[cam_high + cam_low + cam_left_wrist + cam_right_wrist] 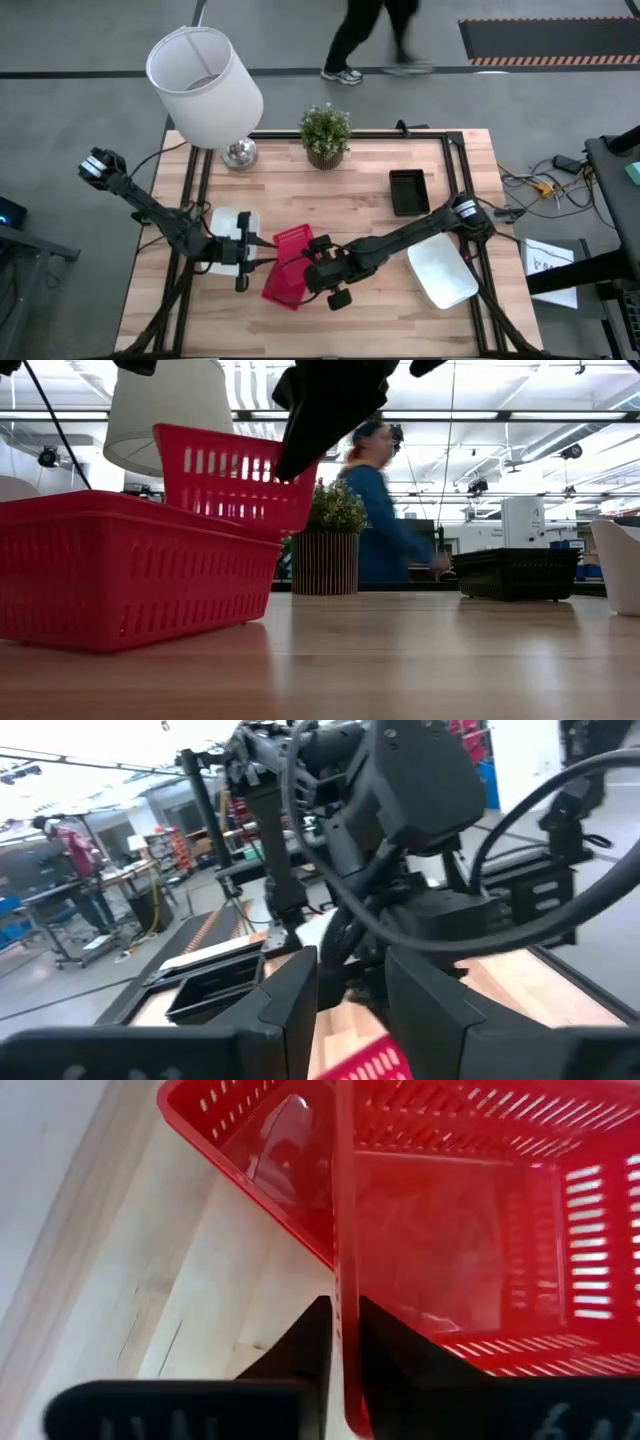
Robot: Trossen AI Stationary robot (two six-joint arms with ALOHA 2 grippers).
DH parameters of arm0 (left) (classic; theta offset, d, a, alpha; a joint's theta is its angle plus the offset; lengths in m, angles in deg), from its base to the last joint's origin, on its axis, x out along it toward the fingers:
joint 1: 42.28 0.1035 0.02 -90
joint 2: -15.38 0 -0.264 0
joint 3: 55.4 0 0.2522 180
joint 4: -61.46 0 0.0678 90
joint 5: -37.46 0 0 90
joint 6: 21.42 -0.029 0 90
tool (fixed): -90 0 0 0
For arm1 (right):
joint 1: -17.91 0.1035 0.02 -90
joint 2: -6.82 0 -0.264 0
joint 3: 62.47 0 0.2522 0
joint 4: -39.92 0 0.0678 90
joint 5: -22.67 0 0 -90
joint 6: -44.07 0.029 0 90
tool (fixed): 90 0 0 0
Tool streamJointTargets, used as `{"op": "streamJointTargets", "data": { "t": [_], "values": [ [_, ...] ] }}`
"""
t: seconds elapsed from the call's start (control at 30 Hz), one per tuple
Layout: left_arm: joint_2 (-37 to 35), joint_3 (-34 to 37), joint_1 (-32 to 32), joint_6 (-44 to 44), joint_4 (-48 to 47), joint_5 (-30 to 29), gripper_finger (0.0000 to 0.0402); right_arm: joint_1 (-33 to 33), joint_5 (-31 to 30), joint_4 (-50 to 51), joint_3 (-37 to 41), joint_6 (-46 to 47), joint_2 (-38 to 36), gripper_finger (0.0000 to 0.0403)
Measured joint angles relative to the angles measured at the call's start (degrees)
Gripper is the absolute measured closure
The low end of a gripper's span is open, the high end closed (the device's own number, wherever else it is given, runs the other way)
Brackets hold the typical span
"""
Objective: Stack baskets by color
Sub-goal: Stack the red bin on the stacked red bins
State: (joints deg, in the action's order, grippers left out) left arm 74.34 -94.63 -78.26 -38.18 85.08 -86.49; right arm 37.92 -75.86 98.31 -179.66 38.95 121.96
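The table (370, 200) is pale wood planks framed by dark rails, standing on a grey floor. At its far left corner a big white lampshade (205, 85) leans over a shiny round base. Below it, near the left edge, a white basket (228, 222) lies partly under the left gripper (243, 250); its fingers (290, 1000) stand apart with nothing between them, close to the right arm.

In the middle front, a red basket (283, 282) rests on the wood, and a second red basket (293, 241) hangs tilted above its far end, its rim pinched thin between the fingers of the right gripper (343, 1330). A small potted plant (325, 135) stands at the far edge, centre. To its right lies a black basket (408, 190), and nearer the front right a white basket (442, 270).

Beyond the table a person (370, 35) walks across the floor, past a hazard-striped mat. The low view shows a ceiling with strip lights and shelving behind.
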Motion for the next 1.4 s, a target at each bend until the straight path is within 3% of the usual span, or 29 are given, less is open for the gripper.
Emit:
{"op": "streamJointTargets", "data": {
  "t": [0.4,0.9,1.1,1.4],
  "values": [
    [7.14,-0.33,-1.21,5.09,4.15,-0.03,0.0297,0.13,0.0,-0.22,-0.45,0.61,-0.46,0.0282],
    [13.68,-7.32,-1.17,7.5,3.91,-0.6,0.0297,2.87,2.69,3.79,0.82,0.22,-8.36,0.0267],
    [14.79,-12.13,-1.17,14.33,-3.8,-0.76,0.0297,3.76,2.58,-0.35,9.55,-0.72,-14.73,0.0275],
    [19.87,-24.18,-0.86,28.6,-26.61,-0.92,0.0297,3.43,2.38,-24.35,31.89,-9.0,-27.4,0.0276]
  ]
}}
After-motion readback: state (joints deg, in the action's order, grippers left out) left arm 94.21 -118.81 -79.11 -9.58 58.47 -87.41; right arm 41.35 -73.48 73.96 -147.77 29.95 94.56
